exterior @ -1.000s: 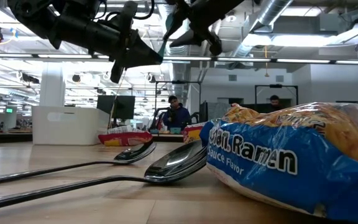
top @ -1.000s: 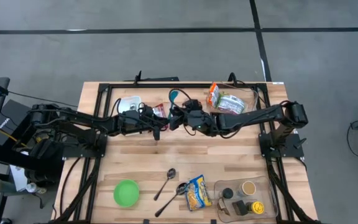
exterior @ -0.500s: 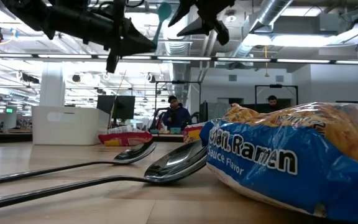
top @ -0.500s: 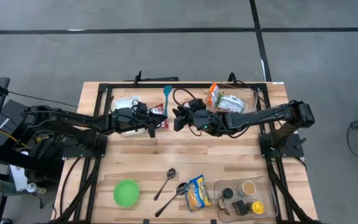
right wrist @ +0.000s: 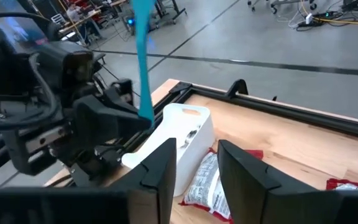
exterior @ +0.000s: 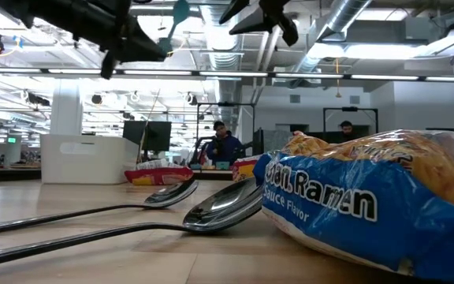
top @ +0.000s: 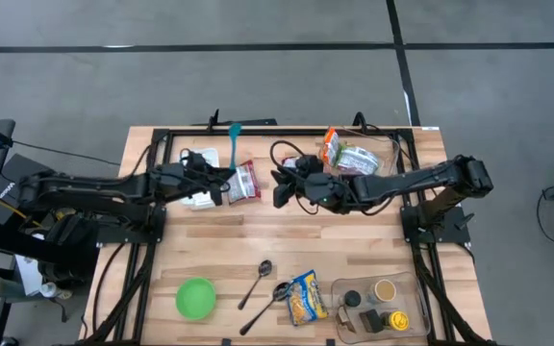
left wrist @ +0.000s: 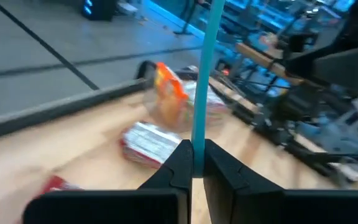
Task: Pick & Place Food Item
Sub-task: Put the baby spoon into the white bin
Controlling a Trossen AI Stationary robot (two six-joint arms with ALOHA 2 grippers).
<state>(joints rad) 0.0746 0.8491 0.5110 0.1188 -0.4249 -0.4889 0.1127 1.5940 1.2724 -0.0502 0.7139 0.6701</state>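
While the left gripper (top: 221, 179) stays clamped on the upright teal spoon (left wrist: 202, 74), the silver snack packet (top: 245, 181) lies between it and the part-open, empty right gripper (top: 279, 187).

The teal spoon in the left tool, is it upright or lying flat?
Upright. The left tool is shut on the teal spoon by its handle, which rises straight up above the table.

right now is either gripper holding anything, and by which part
The left gripper is shut on the thin handle of a teal spoon, near its lower end. The right gripper holds nothing.
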